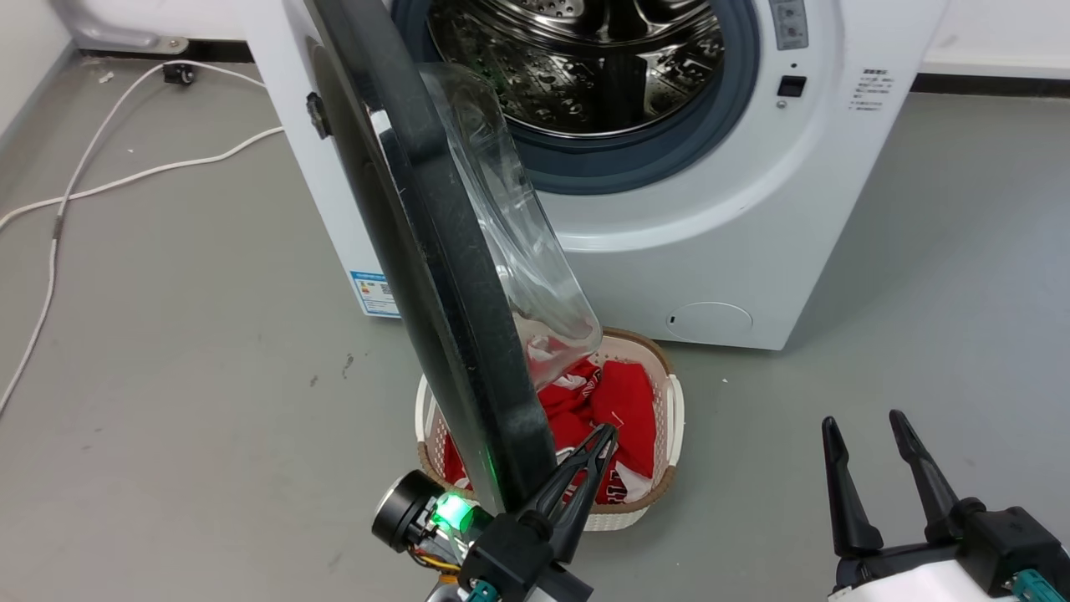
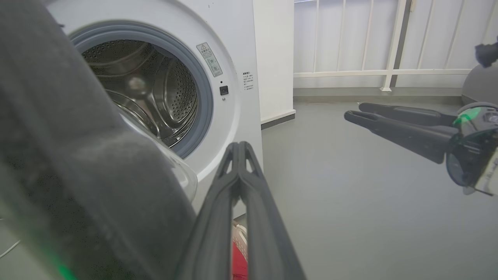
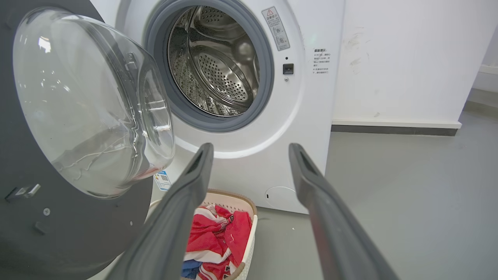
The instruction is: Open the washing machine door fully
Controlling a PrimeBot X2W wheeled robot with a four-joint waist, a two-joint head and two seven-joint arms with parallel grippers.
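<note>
Two grippers are in play, and only one is near the work: the left gripper (image 1: 603, 433) has its fingers pressed together with nothing between them, lying just beside the lower free edge of the washing machine door (image 1: 435, 276) on the drum side; whether it touches the rim I cannot tell. The right gripper (image 1: 863, 420) hangs well apart, fingers spread wide and empty. The door stands swung out from the machine, roughly square to its front, hinged on the robot's left, above a laundry basket (image 1: 673, 401) of red clothes (image 1: 627, 401). I'd judge it stiff and fairly heavy, turning only about its hinge, with a glossy rim that fingers could slide along. A push on the rim's inner face near the free edge looks best, away from the glass bowl (image 3: 89, 105), which is hard but not something to lean on. From the head the door is seen nearly edge-on; the right wrist view gives part of its inner face, the bowl and the small latch fittings. The left wrist view adds a white railing (image 2: 389, 72) behind the other arm.
</note>
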